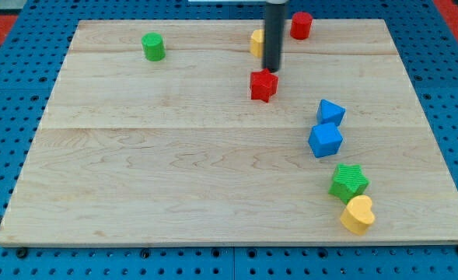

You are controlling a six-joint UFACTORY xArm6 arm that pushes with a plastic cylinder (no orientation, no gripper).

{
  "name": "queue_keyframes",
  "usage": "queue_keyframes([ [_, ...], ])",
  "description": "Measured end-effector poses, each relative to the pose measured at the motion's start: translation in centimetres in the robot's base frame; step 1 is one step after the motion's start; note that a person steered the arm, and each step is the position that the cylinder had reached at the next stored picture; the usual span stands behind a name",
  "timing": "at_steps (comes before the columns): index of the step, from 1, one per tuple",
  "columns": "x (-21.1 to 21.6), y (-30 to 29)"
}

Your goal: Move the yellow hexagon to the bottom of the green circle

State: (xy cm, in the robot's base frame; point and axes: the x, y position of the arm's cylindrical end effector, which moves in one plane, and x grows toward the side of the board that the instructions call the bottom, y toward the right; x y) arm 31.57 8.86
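Wooden board (pixel 174 171) on blue pegboard. My tip (pixel 271 69), a bare rod grasping nothing, stood just right of the yellow hexagon (pixel 256 42), top centre. Green circle (pixel 153 47) sat upper left, well apart; move unfinished.

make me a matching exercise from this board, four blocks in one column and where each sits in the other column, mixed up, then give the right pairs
Blocks:
1. green circle
2. red star
3. yellow heart
4. red cylinder

Places:
A. just below my tip, near the board's middle top
B. the view's bottom right, touching the green star
C. the view's top left
D. the view's top edge, right of the rod

Pairs: 1-C, 2-A, 3-B, 4-D
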Motion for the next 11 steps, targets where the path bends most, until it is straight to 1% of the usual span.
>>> queue_keyframes([
  [1, 1.9, 2.0],
  [2, -2.5, 4.7],
  [3, -6.8, 2.4],
  [4, -8.6, -4.9],
  [5, -2.6, -12.2],
  [6, -6.0, -9.2],
  [7, -7.1, -4.4],
  [8, -0.8, -6.9],
  [9, 2.6, -11.6],
  [11, 2.6, -18.4],
])
